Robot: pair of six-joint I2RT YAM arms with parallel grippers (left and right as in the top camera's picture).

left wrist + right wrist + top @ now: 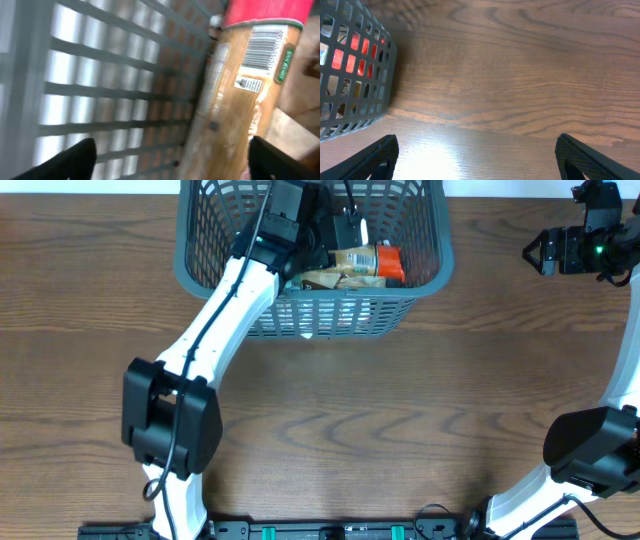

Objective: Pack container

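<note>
The container is a large dark grey lattice basket at the table's back middle. Inside it lie a brown packet with a red end and a tan packet. My left gripper is down inside the basket, open and empty. In the left wrist view its fingers straddle the lattice wall and the red-ended packet, close up. My right gripper is open and empty over bare table at the back right. The right wrist view shows the basket's corner to its left.
The wooden table spreads in front of the basket. The left arm reaches diagonally from the front left over the basket's near wall. The right arm stands along the right edge.
</note>
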